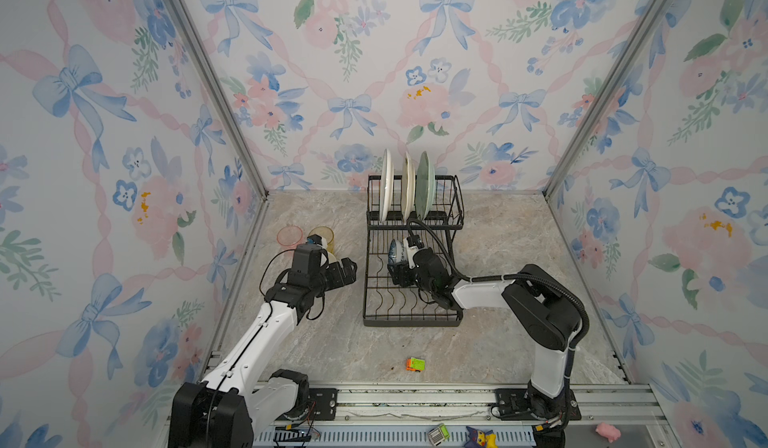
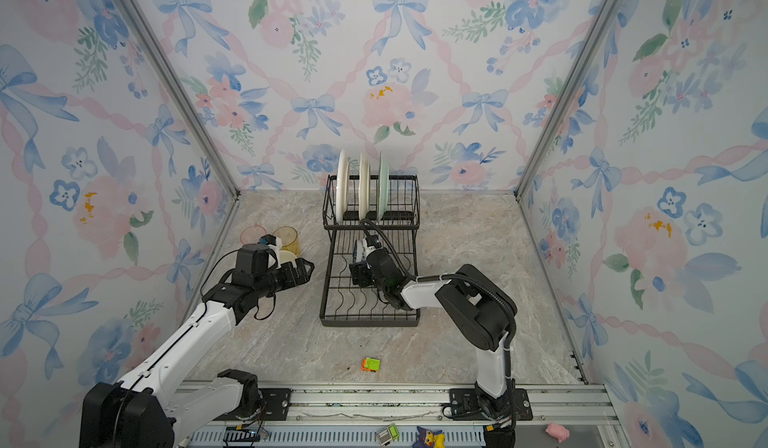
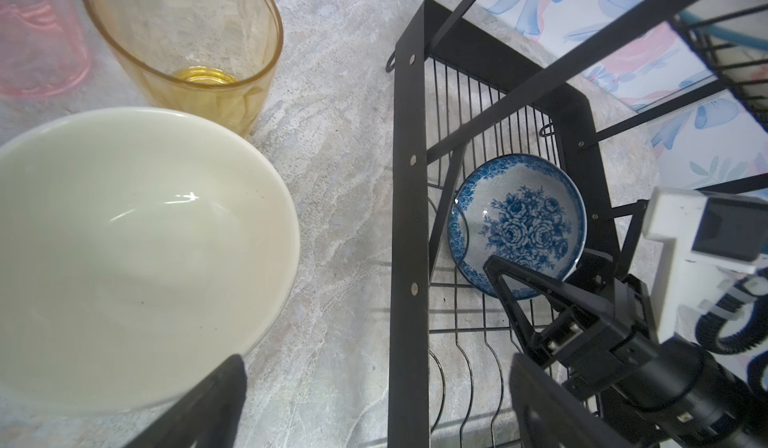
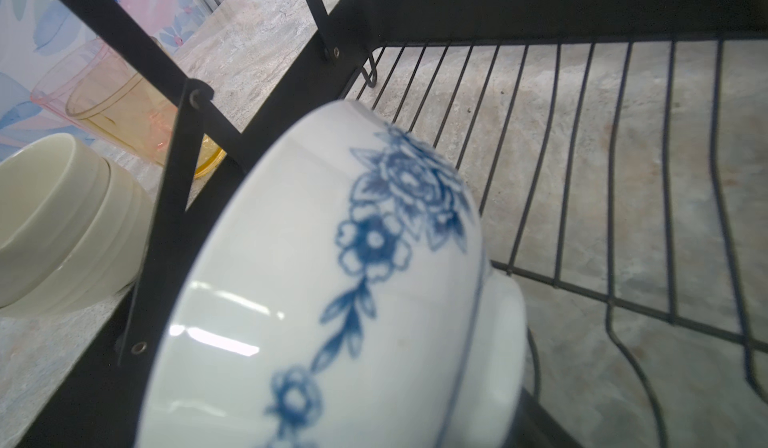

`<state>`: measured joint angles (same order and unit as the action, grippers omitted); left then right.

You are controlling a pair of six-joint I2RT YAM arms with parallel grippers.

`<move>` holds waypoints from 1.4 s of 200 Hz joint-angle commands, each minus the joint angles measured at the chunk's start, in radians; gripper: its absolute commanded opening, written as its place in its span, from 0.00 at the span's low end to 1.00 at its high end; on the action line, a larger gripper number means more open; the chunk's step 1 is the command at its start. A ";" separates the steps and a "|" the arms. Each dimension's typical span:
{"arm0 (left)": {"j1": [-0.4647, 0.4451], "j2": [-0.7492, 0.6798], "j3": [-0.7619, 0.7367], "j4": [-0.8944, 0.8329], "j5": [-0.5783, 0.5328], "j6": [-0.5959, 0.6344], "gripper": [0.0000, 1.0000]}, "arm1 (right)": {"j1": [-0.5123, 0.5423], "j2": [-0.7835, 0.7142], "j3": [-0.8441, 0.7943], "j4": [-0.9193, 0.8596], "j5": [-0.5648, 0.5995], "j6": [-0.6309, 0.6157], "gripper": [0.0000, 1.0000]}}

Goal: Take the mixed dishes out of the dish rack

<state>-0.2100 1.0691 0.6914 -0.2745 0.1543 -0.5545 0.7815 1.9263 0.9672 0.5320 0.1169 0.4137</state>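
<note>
The black dish rack [image 1: 411, 322] holds white [image 1: 386, 184], cream [image 1: 408, 186] and pale green [image 1: 426, 184] plates upright in its upper basket. On edge in the lower tray stands the blue-patterned bowl [image 1: 394, 254] [image 3: 517, 221] [image 4: 332, 279]. My right gripper [image 1: 397, 268] [image 2: 360, 268] is shut on it, one finger [image 3: 505, 277] across the inside and the other [image 4: 548, 429] by the foot. Left of the rack, my left gripper [image 1: 347, 269] [image 3: 376, 362] hangs open and empty over the table, beside the white bowl [image 3: 124, 238]. The pink [image 1: 289, 236] and amber [image 1: 322, 236] tumblers stand behind it.
A small orange-green toy block [image 1: 415, 364] lies on the marble table near the front. Small toys [image 1: 480, 437] sit on the front rail. Floral walls close in the back and both sides.
</note>
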 commanded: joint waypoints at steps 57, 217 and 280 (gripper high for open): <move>-0.006 0.008 -0.009 0.006 -0.003 -0.001 0.98 | -0.009 0.028 -0.025 0.105 -0.020 -0.035 0.71; -0.005 0.002 -0.020 0.006 -0.009 0.003 0.98 | -0.005 -0.007 -0.088 0.148 0.043 -0.073 0.68; -0.006 0.002 -0.020 0.007 -0.013 0.004 0.98 | 0.000 -0.019 -0.123 0.179 0.085 -0.082 0.67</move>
<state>-0.2100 1.0710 0.6842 -0.2741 0.1539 -0.5545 0.7818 1.9244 0.8829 0.7158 0.1585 0.3279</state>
